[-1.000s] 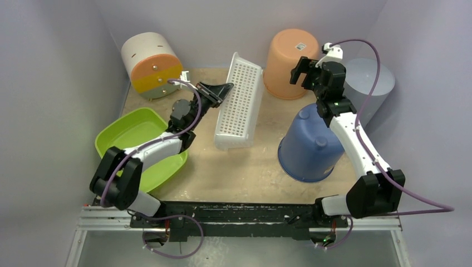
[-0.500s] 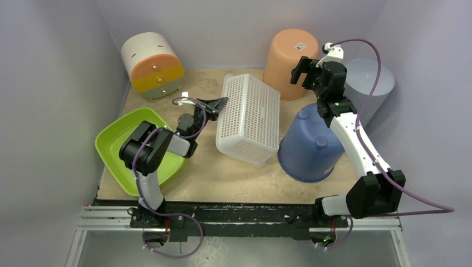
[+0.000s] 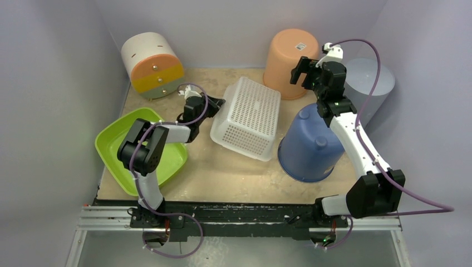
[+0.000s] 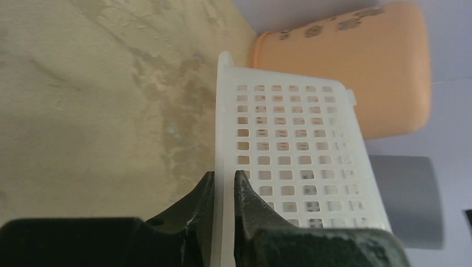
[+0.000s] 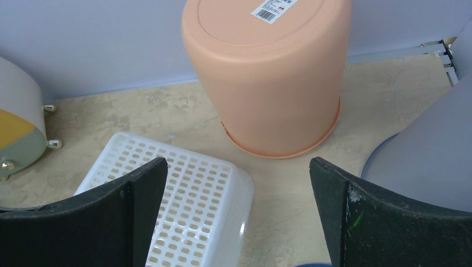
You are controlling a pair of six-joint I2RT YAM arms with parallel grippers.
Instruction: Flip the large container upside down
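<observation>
The large container is a white perforated basket (image 3: 248,118) tilted nearly bottom-up over the table's middle, its left edge still held up, its holed base facing up. It also shows in the left wrist view (image 4: 289,161) and the right wrist view (image 5: 167,206). My left gripper (image 3: 214,105) is shut on the basket's rim at its left edge; in its wrist view (image 4: 224,183) both fingers pinch the thin white rim. My right gripper (image 3: 307,71) is open and empty, held high above the table near the back right, in its own view (image 5: 238,178) looking down over the basket's far corner.
An upturned orange bucket (image 3: 291,62) stands at the back, a blue bucket (image 3: 308,144) upside down right of the basket, a grey bin (image 3: 370,83) at the far right. A green tray (image 3: 119,133) lies at left, a cream, orange and yellow drum (image 3: 151,64) at back left.
The basket has tipped over from standing on its side to nearly bottom-up, not yet lying flat. My left gripper has swung down and inward with the rim in it. The right arm has not moved.
</observation>
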